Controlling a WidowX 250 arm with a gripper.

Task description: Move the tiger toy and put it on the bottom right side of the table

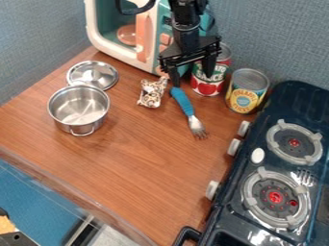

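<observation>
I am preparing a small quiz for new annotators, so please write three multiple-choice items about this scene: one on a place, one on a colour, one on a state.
1. Where is the tiger toy?
A. On the stove
B. On the table, between pot and fork
C. Inside the microwave

2. What colour is the fork's handle?
A. Blue
B. Red
C. Yellow

3. How is the pot?
A. On its side
B. Upright, covered
C. Upright, uncovered

Key:
1. B: the toy lies on the wood, pot on one side, fork on the other.
2. A: the handle is plainly blue.
3. C: its inside shows, and the lid lies on the table.
</observation>
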